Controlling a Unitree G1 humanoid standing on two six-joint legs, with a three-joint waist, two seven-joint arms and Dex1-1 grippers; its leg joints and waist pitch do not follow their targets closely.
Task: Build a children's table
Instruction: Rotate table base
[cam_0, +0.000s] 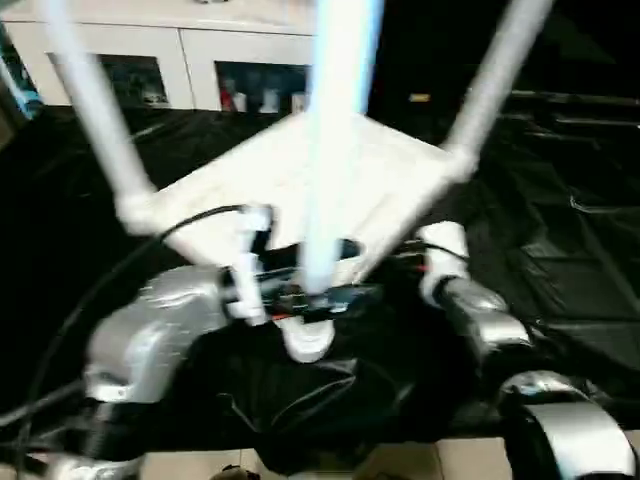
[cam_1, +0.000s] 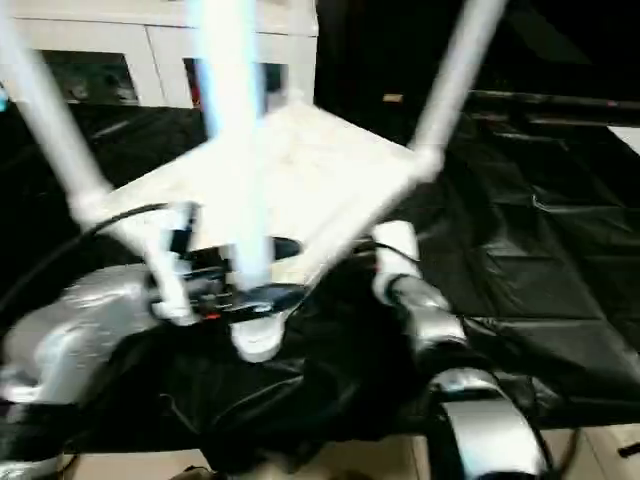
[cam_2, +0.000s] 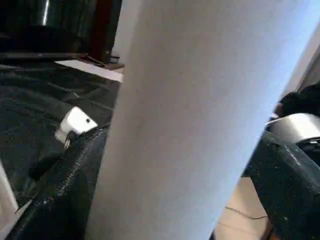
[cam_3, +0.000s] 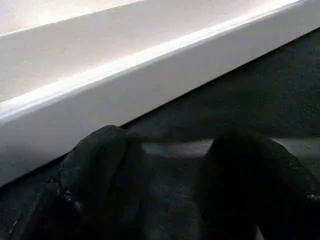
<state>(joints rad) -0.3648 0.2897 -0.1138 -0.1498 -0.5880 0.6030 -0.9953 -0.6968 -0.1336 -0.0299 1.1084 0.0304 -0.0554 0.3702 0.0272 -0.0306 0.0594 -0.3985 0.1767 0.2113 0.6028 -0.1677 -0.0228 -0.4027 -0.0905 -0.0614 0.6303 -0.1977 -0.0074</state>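
Note:
The white tabletop (cam_0: 290, 180) lies underside up on black cloth. Three white legs rise from its corner sockets: one on the left (cam_0: 95, 110), one at the near corner (cam_0: 335, 150) and one on the right (cam_0: 490, 80). My left gripper (cam_0: 300, 300) is at the base of the near leg (cam_2: 200, 110), open, with a black finger (cam_2: 65, 190) on either side of the tube and a gap showing on one side. My right gripper (cam_3: 170, 145) is open and empty, low on the cloth just short of the tabletop's rim (cam_3: 125, 80), at its near right edge (cam_0: 405, 255).
A white cabinet (cam_0: 180, 60) with glass doors stands at the back. Black cloth (cam_0: 560, 250) covers the work surface, crumpled at the near edge. A black cable (cam_0: 100, 290) loops over my left forearm. Light floor (cam_0: 400, 462) shows below.

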